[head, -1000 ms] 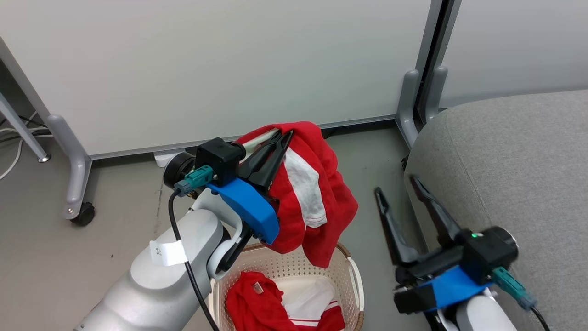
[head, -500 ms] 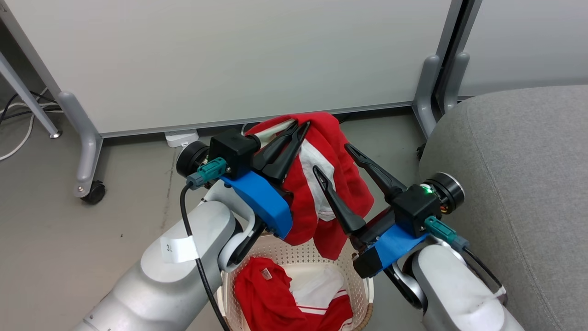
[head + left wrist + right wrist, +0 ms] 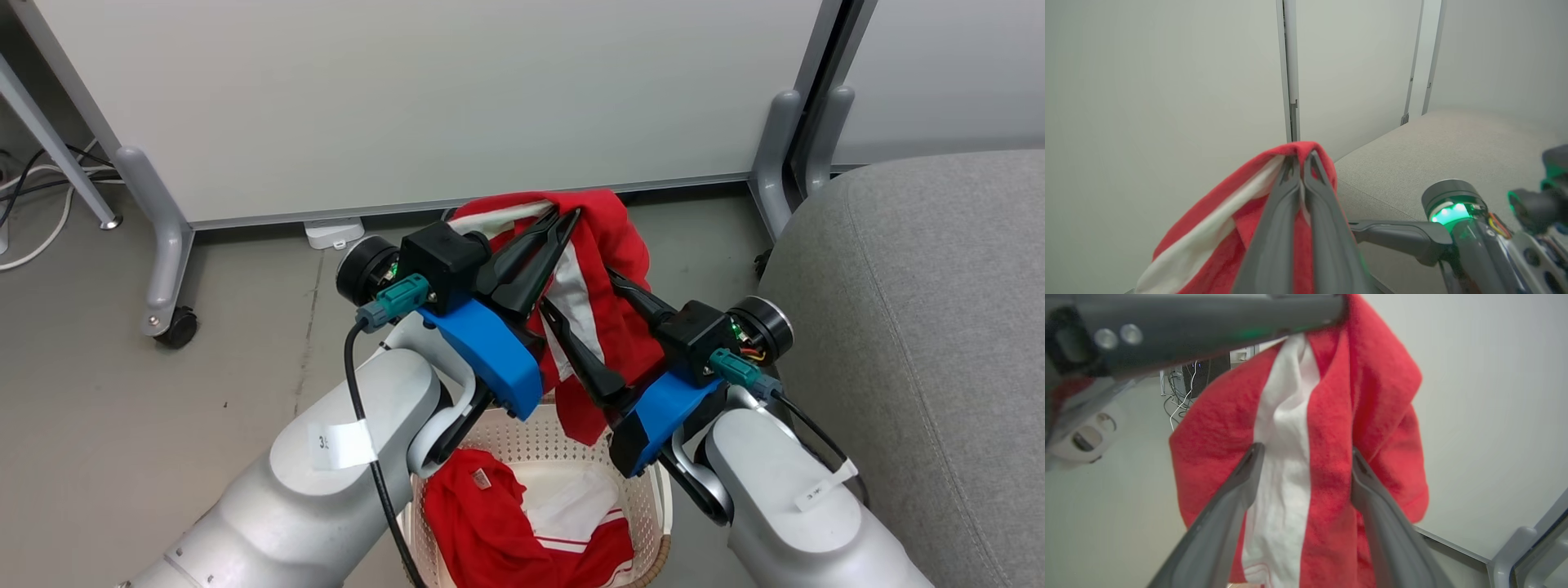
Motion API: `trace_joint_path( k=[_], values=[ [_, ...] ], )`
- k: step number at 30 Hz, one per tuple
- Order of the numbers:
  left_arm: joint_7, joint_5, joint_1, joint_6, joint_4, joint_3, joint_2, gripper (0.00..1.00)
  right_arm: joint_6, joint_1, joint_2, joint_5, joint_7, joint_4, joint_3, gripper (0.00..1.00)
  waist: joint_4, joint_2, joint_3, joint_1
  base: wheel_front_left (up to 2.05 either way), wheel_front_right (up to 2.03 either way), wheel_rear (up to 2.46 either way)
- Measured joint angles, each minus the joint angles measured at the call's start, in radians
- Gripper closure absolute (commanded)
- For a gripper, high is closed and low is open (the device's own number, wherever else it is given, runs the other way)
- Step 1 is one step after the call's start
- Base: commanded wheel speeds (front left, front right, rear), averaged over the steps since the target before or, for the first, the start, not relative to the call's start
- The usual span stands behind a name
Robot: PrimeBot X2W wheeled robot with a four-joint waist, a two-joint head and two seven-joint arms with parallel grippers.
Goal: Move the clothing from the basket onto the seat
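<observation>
Just changed: our right gripper has swung in from beside the seat and is now right up against the hanging garment. Our head has turned a little too, so the whole scene sits shifted.
Left gripper: still clenched on the garment's top fold, holding it well above the basket.
Right gripper: spread wide, one finger either side of the garment's white panel, nothing pinched yet.
What that means: we judge a second grip is coming, to steady the loose cloth before we carry it across to the seat.
Garment: draped off the left fingers, its lower hem dangling just over the basket's far rim.
Basket: on the floor under both arms, with more red-and-white clothing in it, one piece showing a small tag.
Seat: just to our right, no clothing on the part we see.
</observation>
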Motion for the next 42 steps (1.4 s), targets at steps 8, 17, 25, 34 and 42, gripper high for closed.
trace_joint_path(
  k=[8, 17, 25, 34, 42],
  values=[
    [-0.004, 0.000, -0.009, -0.004, 0.002, -0.004, -0.004, 1.00, 0.000, -0.026, 0.004, 0.070, 0.000, 0.015, 0.043, 1.00, 0.000, 0.0000, 0.003, 0.0000, 0.00, 0.00, 0.00],
    [-0.010, -0.001, -0.009, -0.004, 0.011, -0.005, -0.004, 1.00, 0.000, -0.024, 0.005, 0.087, 0.000, 0.002, 0.055, 1.00, -0.004, 0.0000, 0.000, -0.0001, 0.00, 0.00, 0.00],
    [-0.013, -0.001, -0.009, -0.004, 0.013, -0.006, -0.002, 1.00, 0.000, -0.022, 0.005, 0.088, 0.000, -0.007, 0.060, 1.00, -0.006, 0.0000, -0.003, -0.0001, 0.00, 0.00, 0.00],
    [-0.022, 0.015, -0.014, 0.023, 0.023, -0.005, -0.002, 0.00, 0.000, -0.021, 0.005, 0.088, 0.000, -0.012, 0.060, 1.00, -0.006, 0.0000, -0.006, -0.0001, 0.00, 0.00, 0.00],
    [-0.028, 0.032, -0.015, 0.032, 0.020, -0.004, 0.002, 0.00, 0.000, -0.016, 0.005, 0.088, 0.000, -0.021, 0.058, 1.00, -0.008, 0.0001, -0.006, -0.0001, 0.00, 0.00, 0.00]
  ],
)
